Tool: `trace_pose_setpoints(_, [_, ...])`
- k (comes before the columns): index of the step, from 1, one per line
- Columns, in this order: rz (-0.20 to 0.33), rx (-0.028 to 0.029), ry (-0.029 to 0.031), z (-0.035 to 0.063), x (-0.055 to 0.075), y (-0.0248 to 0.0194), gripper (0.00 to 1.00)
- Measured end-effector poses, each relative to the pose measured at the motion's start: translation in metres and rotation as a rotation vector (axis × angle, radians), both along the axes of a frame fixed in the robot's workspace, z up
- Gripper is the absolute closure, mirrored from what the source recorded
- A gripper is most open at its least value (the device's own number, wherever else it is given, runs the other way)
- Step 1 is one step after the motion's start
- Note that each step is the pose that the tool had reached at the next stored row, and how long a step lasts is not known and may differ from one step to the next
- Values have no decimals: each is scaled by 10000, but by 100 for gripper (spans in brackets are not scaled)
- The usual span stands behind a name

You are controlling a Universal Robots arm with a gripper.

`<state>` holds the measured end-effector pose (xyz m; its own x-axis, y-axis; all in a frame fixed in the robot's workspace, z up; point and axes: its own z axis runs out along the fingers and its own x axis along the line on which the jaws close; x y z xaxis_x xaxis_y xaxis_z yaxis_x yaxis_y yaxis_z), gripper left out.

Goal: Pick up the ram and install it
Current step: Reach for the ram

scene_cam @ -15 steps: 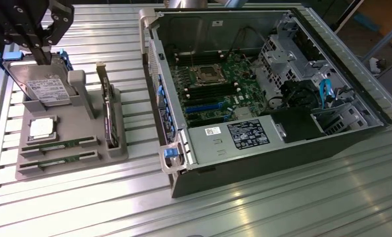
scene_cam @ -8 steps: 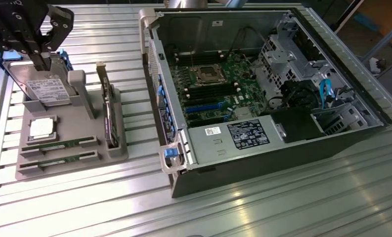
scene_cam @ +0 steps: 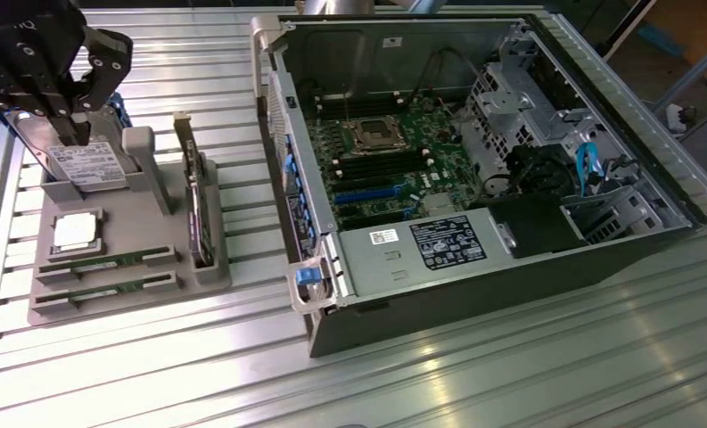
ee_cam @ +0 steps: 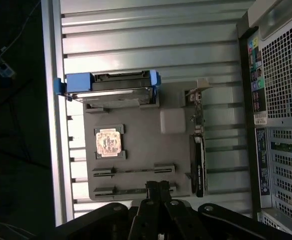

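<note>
Ribbed metal tabletop (scene_cam: 448,383) is shared by an open computer case (scene_cam: 472,160) and, at the exterior view's left, a gray tray (scene_cam: 151,308). The ram (scene_cam: 103,261) and its twin (scene_cam: 101,292) are seated in tray slots. The gripper (ee_cam: 158,187) is held above the tray, jaws pressed together, nothing gripped.

Upright card (scene_cam: 196,201) beside ram sticks (scene_cam: 99,261) (open above)

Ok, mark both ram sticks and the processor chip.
Chip (scene_cam: 76,230): exterior view, centre of its silver top.
Inner ram (scene_cam: 103,261): exterior view, middle of the green stick beside the chip.
Outer ram (scene_cam: 101,292): exterior view, middle of the green stick farther from it.
</note>
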<state>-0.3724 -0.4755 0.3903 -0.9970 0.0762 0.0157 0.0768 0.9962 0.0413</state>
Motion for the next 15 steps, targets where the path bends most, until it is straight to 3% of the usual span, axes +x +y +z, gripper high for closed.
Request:
trace_pose_setpoints(4, [0,0,1,0,-3,-75,89])
trace_pose_setpoints(15, [0,0,0,0,-8,-222,89])
